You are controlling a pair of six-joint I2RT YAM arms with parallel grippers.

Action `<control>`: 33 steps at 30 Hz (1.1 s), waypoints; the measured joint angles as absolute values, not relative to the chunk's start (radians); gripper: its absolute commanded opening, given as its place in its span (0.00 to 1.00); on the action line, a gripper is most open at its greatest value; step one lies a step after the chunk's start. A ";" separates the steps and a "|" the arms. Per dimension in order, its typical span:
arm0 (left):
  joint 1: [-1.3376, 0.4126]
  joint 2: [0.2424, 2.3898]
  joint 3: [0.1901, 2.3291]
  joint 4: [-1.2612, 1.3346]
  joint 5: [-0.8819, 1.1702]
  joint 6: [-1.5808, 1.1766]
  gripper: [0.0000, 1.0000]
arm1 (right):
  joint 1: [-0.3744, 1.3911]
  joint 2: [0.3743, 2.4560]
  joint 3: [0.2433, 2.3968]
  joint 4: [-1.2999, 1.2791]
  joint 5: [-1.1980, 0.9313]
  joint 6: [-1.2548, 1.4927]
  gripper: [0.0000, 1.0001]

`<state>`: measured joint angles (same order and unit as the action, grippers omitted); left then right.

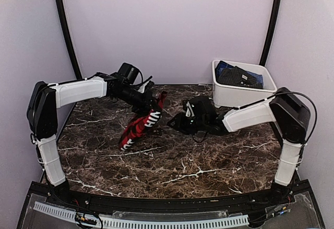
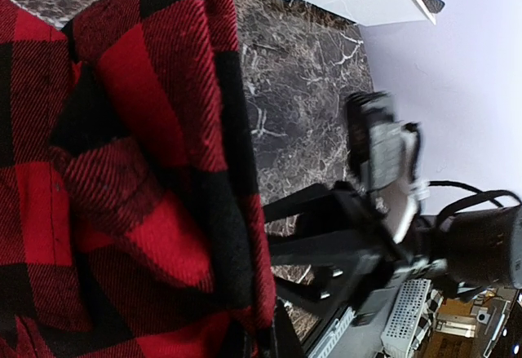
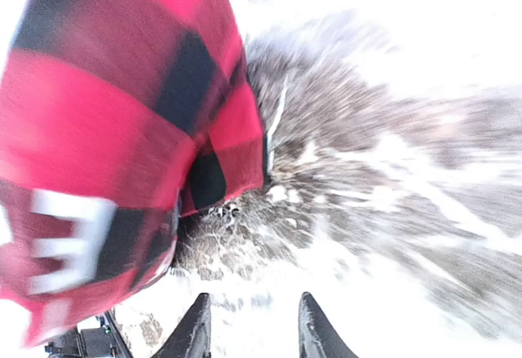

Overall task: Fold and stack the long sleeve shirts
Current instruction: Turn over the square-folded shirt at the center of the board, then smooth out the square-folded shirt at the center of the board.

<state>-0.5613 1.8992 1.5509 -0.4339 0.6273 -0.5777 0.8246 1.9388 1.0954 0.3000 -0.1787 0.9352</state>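
Flannel shirt (image 1: 140, 125) slanting near-left to far-right

The shirt (image 1: 139, 127) is matt woven flannel, the table (image 1: 182, 158) glossy stone, the tub (image 1: 235, 96) smooth plastic.

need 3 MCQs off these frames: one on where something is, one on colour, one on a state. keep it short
1. Where does the white tub stand on the table?
A. far right corner
B. near left corner
C. middle, between the arms

2. What colours is the shirt?
A. blue and white
B. red and black
C. plain grey

3. How do the right jaws stand?
A. shut on the shirt
B. shut on the tub's rim
C. open, holding nothing

Key:
1 A: the top view has it at the far right edge.
2 B: the red-and-black check shows in every view.
3 C: the right wrist view shows them apart over bare marble.
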 measured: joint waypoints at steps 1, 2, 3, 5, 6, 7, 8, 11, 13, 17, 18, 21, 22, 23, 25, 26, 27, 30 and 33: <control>-0.574 1.899 1.546 -0.425 0.625 -0.585 0.11 | 0.815 1.890 1.067 0.281 -0.160 0.930 0.42; -0.598 1.899 1.536 -0.406 0.620 -0.595 0.18 | 0.803 1.828 1.032 0.262 -0.132 0.921 0.44; -0.625 1.900 1.528 -0.389 0.615 -0.605 0.28 | 0.787 1.757 0.994 0.233 -0.104 0.911 0.47; -0.691 1.913 1.526 -0.363 0.611 -0.616 0.42 | 0.757 1.649 0.942 0.192 -0.066 0.905 0.54; -0.732 1.928 1.533 -0.349 0.609 -0.630 0.46 | 0.741 1.597 0.917 0.171 -0.045 0.896 0.58; -0.773 1.948 1.542 -0.334 0.609 -0.635 0.53 | 0.728 1.554 0.895 0.154 -0.027 0.889 0.61; -0.805 1.973 1.554 -0.322 0.608 -0.644 0.56 | 0.715 1.522 0.879 0.137 -0.015 0.886 0.64; -0.880 2.026 1.572 -0.312 0.606 -0.652 0.62 | 0.702 1.488 0.869 0.081 0.002 0.862 0.70; -0.889 2.035 1.577 -0.329 0.581 -0.651 0.63 | 0.705 1.495 0.869 0.040 -0.002 0.844 0.73; -0.839 2.012 1.586 -0.349 0.512 -0.648 0.63 | 0.709 1.523 0.868 -0.014 -0.024 0.826 0.75; -0.817 1.993 1.571 -0.346 0.488 -0.645 0.63 | 0.711 1.533 0.868 -0.021 -0.031 0.820 0.76; -0.728 1.908 1.492 -0.355 0.433 -0.633 0.63 | 0.727 1.576 0.871 -0.048 -0.045 0.802 0.75; -0.698 1.882 1.464 -0.356 0.421 -0.629 0.63 | 0.734 1.597 0.876 -0.059 -0.049 0.796 0.74; -0.662 1.855 1.432 -0.356 0.410 -0.622 0.63 | 0.740 1.617 0.882 -0.068 -0.052 0.793 0.73; -0.596 1.818 1.380 -0.365 0.382 -0.606 0.63 | 0.754 1.664 0.902 -0.084 -0.056 0.785 0.71; -0.566 1.812 1.361 -0.371 0.370 -0.597 0.63 | 0.760 1.686 0.913 -0.091 -0.056 0.781 0.70; -0.542 1.810 1.343 -0.373 0.356 -0.585 0.63 | 0.766 1.705 0.925 -0.099 -0.056 0.779 0.68; -0.493 1.810 1.293 -0.383 0.339 -0.560 0.63 | 0.778 1.749 0.958 -0.118 -0.051 0.767 0.65; -0.458 1.810 1.241 -0.384 0.345 -0.540 0.64 | 0.792 1.791 0.998 -0.130 -0.044 0.758 0.62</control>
<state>-0.4580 1.8103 1.2407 -0.3840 0.3447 -0.5396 0.7918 1.7912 0.9981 -0.1303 -0.0437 0.7578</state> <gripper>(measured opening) 0.632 0.640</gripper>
